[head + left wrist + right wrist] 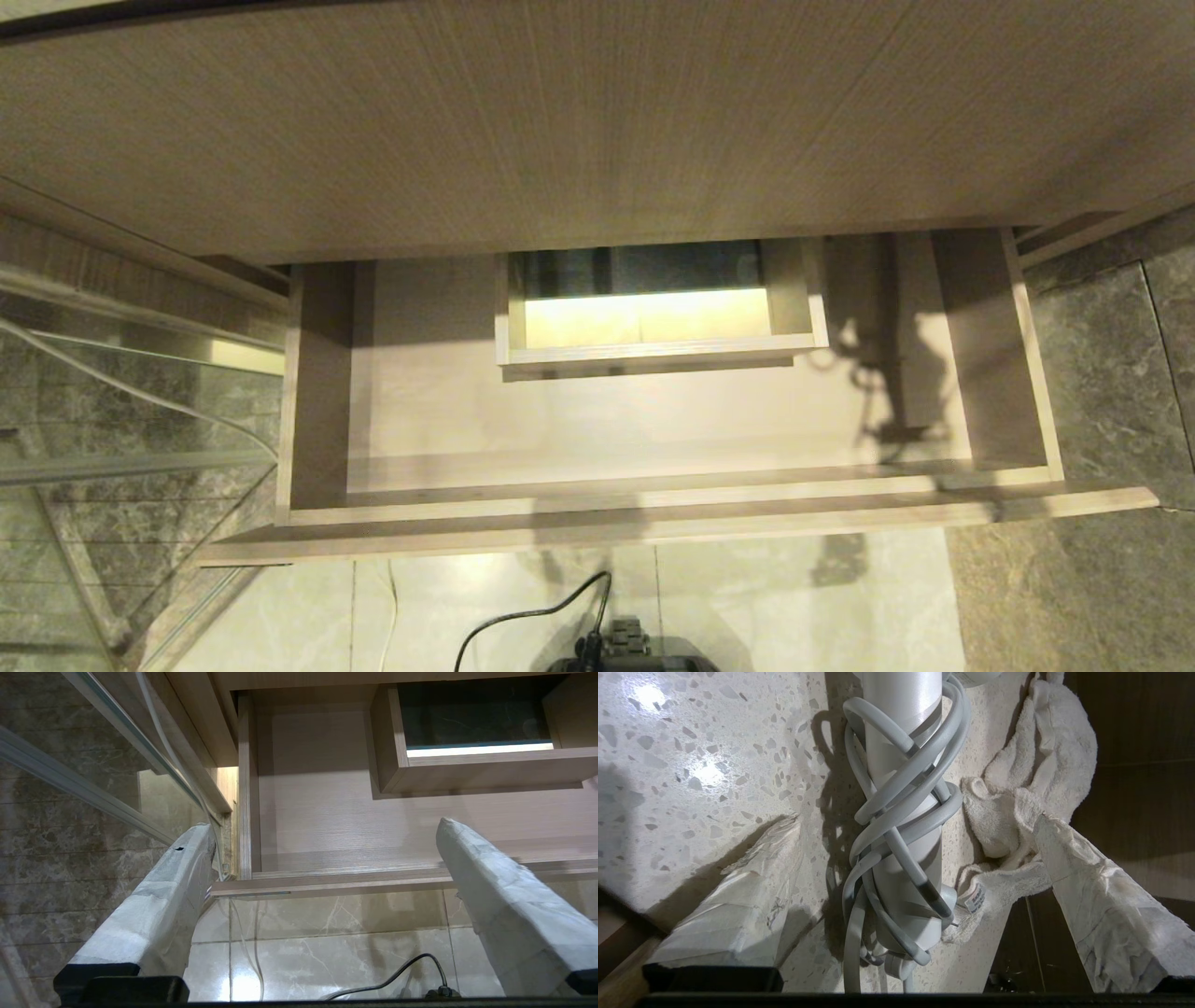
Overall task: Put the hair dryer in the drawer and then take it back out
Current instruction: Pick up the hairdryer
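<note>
Right gripper (920, 826): fingers spread wide, one on each side of the hair dryer handle, not touching it; nothing held.
Hair dryer (901, 765): pale grey-white handle lying on the speckled countertop (691, 765), its grey cord (896, 826) wound round it in loose loops.
Towel (1031, 779): crumpled white cloth just beside the dryer.
Left gripper (327, 826): fingers wide apart, empty, hanging in front of the drawer.
Drawer (653, 429): pulled out, light wood-grain, boxed cut-out (653, 299) mid-back; the dryer is not in it.
</note>
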Tool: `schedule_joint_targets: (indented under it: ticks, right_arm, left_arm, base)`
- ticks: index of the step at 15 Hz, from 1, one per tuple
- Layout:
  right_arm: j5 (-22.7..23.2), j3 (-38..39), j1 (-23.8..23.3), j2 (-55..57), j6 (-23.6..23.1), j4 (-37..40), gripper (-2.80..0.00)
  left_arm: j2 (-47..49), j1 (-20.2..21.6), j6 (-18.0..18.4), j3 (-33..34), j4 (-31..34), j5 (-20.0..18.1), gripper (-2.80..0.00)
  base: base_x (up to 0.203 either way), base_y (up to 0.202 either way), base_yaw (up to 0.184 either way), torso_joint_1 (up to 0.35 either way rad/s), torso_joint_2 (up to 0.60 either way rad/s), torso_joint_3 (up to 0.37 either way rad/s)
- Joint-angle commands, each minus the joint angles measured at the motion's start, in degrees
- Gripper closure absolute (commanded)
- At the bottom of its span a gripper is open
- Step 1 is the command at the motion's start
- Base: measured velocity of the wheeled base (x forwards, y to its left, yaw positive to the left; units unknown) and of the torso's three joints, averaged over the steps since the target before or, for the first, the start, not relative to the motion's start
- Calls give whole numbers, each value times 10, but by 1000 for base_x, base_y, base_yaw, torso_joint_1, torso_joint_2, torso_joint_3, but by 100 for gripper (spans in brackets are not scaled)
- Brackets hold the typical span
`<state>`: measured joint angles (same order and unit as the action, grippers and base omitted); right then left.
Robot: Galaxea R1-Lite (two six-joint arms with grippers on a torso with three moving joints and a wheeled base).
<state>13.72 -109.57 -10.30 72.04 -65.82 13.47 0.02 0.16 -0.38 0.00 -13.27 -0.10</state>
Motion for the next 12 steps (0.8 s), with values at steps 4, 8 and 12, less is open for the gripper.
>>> schedule_joint_targets:
  ticks: [4, 8, 12]
  right_arm:
    - [1, 1, 0, 14, -4, -25, -280]
    - [1, 0, 0, 30, -4, -28, -280]
    - [1, -2, 0, 46, -4, -39, -280]
  left_arm:
    - [0, 0, 0, 23, -1, 0, -280]
    - [0, 0, -1, 23, -1, 0, -280]
    - [0, 0, -1, 23, -1, 0, -280]
  base:
    - [0, 0, 0, 0, 0, 0]
    - [0, 0, 0, 0, 0, 0]
    - [0, 0, 0, 0, 0, 0]
